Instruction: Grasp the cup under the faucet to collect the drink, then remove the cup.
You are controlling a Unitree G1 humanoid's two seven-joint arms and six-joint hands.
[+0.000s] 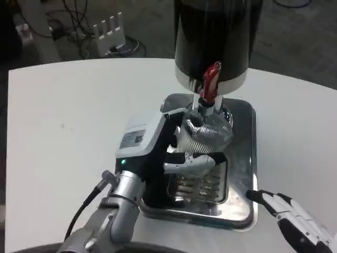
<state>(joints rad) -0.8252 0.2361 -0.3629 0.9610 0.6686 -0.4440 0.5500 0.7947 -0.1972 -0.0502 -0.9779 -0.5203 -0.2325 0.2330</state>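
— Left hand [174, 143] first: where is it, and what are its fingers doing?

— It reaches in from the lower left, its white back turned up, and its fingers are wrapped around the cup [206, 134]. It holds the cup by its side.

— And the cup itself?

— A clear, ribbed cup, tilted, right beneath the faucet [209, 87]. The faucet has a red handle and sticks out of the base of a black drink dispenser [213, 37] with a silver band at the bottom. The cup's mouth sits close under the spout.

— What is under it?

— A shiny metal drip tray [243, 158] with a slotted grate [200, 184] in the near part. The cup is above the tray; whether it touches the tray I cannot tell, since the hand hides its bottom.

— Right hand?

— Right hand [295, 219] is held up at the lower right corner, just beside the tray's near corner, above the white table [63, 121]. Its fingers stretch out toward the tray, empty and a little apart.

— Anything else?

— Cables and a white rack [109, 31] on the floor beyond the table.
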